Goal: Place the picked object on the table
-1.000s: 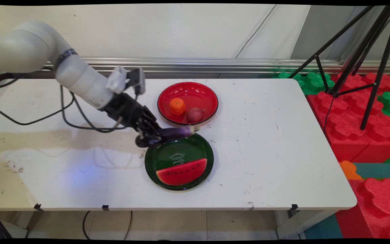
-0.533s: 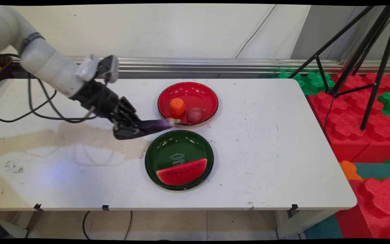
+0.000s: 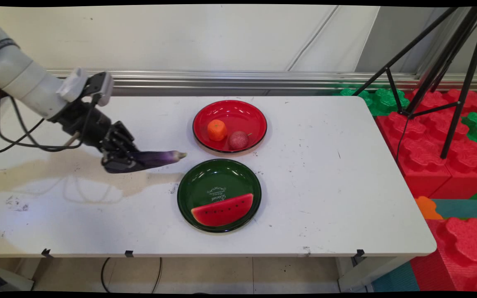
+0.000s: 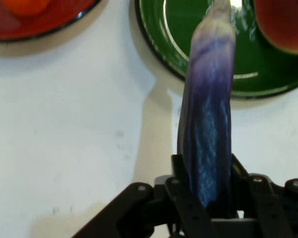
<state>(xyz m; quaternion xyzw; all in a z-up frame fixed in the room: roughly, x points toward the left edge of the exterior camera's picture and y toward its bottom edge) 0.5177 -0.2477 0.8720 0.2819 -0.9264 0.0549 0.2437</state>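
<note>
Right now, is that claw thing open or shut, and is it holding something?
Gripper: shut on the purple eggplant, held by one end above the table, beside the green plate.

The white table [image 3: 325, 165] bears a red plate [image 3: 255, 118] and a green plate [image 3: 197, 182].

The eggplant [image 3: 155, 158] is deep purple, paling to a whitish tip. The black end effector [image 3: 119, 159] contrasts with the white counter [image 3: 325, 174]. The green plate [image 3: 205, 182] carries a red, black-seeded watermelon slice [image 3: 222, 210]; the red plate [image 3: 238, 114] holds an orange [image 3: 217, 129].
</note>
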